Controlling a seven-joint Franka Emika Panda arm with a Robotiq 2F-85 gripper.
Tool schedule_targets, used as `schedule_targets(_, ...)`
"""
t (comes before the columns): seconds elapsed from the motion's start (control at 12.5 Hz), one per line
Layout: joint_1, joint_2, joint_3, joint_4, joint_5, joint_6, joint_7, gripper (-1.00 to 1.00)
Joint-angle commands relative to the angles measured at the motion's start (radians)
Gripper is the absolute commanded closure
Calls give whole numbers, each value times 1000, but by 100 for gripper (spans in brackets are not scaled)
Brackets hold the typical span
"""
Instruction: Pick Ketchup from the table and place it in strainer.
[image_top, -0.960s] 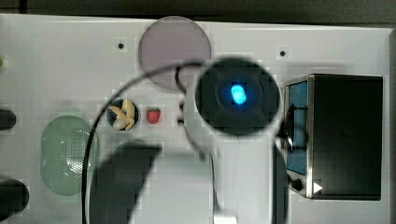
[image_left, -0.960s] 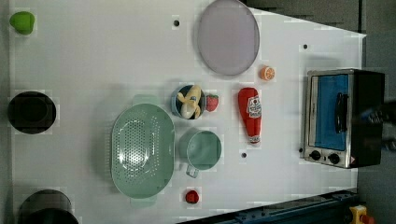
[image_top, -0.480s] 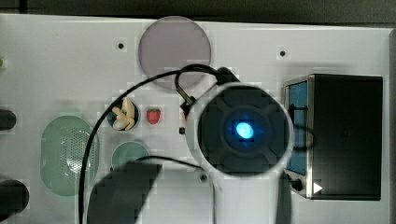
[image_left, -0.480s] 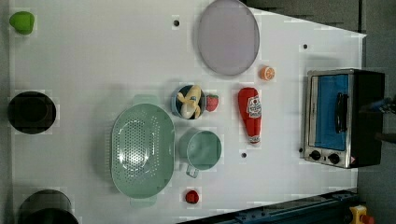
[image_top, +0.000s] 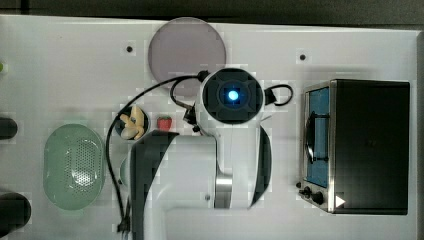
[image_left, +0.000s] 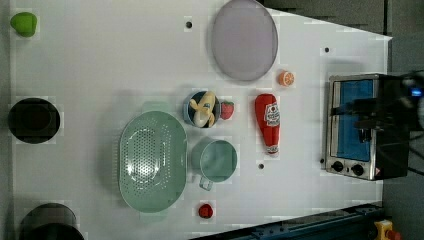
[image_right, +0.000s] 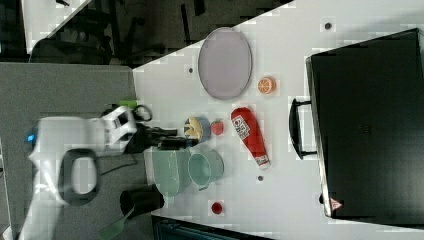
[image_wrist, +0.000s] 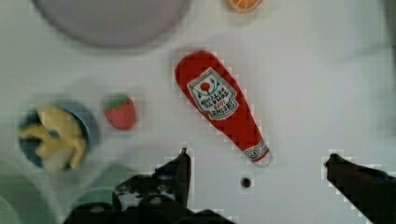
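While my gripper (image_wrist: 257, 168) hangs with its fingers (image_wrist: 180, 165) spread wide and holding nothing, the Ketchup (image_wrist: 219, 105) lies flat on the white table (image_left: 100, 65), apart from them. It rests between a strawberry (image_left: 227, 110) and the toaster oven (image_left: 357, 125), well apart from the strainer (image_left: 152, 161).

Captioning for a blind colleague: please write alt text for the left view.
A red ketchup bottle lies flat on a white table, apart from a pale mint-green perforated oval strainer. Between them sit a green handled cup, a strawberry and a bowl of banana.
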Motion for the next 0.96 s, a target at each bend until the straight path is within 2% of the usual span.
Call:
schedule_targets(0.08,-14,54,-3,-65,6,136,-341,-100)
schedule_targets(0.24,-4,107,-1,-105,5,247,-434,-100)
schedule_targets(0.64,20,239,0,-198,-10,519,-440,-100)
schedule_targets(0.96,21,344,-8,-239,-10,659,-440,-100)
